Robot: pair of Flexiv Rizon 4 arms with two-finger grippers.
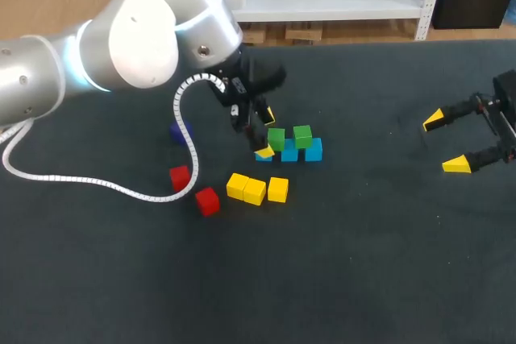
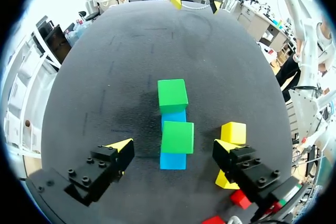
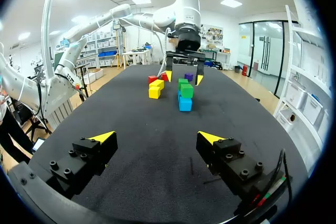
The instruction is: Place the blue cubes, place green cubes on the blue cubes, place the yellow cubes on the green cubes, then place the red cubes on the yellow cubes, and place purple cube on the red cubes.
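Observation:
A short row of blue cubes [image 1: 290, 151] [image 2: 173, 160] lies mid-table with two green cubes [image 1: 302, 135] [image 2: 177, 137] on top. My left gripper [image 1: 266, 133] [image 2: 173, 150] is open at the row's left end, its fingers either side of the nearer green cube [image 1: 276, 138] without touching it. Three yellow cubes [image 1: 255, 191] [image 2: 233, 132] sit just in front of the row. Two red cubes [image 1: 207, 201] lie further left, and a purple cube [image 1: 179, 130] shows behind the cable. My right gripper [image 1: 448, 142] [image 3: 156, 139] hangs open and empty far to the right, with the stack [image 3: 185, 97] well ahead of it.
The left arm's white coiled cable [image 1: 187, 130] loops down over the table near the red and purple cubes. Dark table surface [image 1: 379, 263] stretches between the cubes and the right gripper and along the front.

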